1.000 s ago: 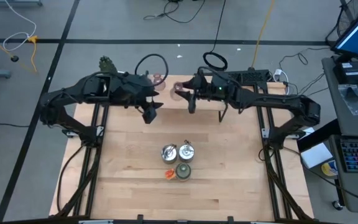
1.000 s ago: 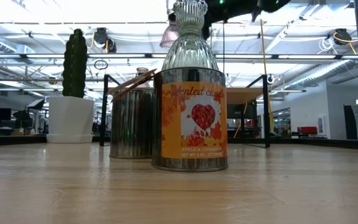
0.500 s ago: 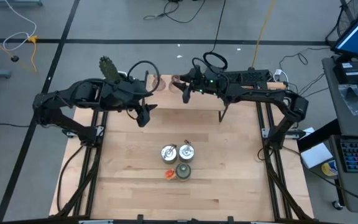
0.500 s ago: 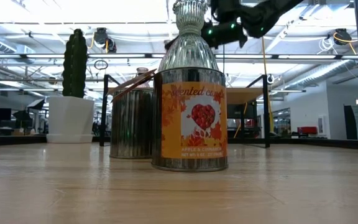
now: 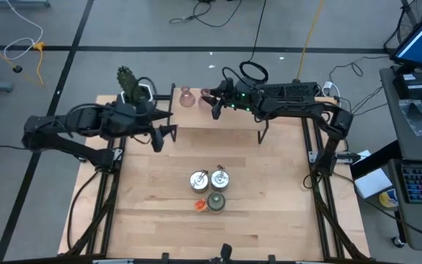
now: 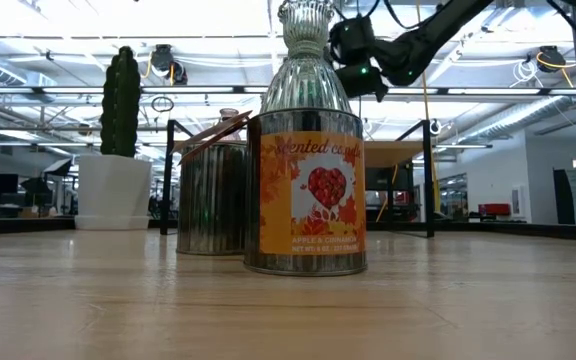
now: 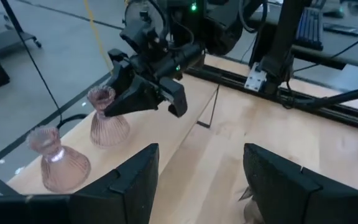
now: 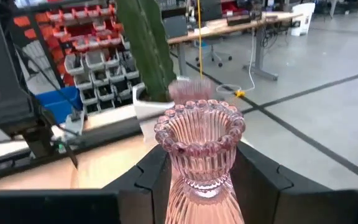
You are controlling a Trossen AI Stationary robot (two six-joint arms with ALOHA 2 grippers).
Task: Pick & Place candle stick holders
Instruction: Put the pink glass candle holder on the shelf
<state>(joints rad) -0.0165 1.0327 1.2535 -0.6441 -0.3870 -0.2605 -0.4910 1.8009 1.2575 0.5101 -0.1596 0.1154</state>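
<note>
— High view first: the right hand sits at the far edge of the desk, fingers clamped on a pink glass holder. A second ago it was further in, over the boards.

— Its own wrist camera agrees. The ribbed pink holder stands upright between the two dark fingers, scalloped rim on top.

— And the other pink one?

— The second pink holder stands just beside it on that far edge, apart from any hand. From the left wrist you see both: the free one nearer, the gripped one under the right hand.

— The left hand?

— Fingers apart, nothing between them. It has drawn back toward the left side of the desk since the earlier frame, and hangs near the cactus pot.

— The rest of the holders?

— Unmoved in the middle: two silvery ones side by side, with the olive-green one and the orange one in front. Low down, the labelled tin fills the view, the right arm above it.
</note>
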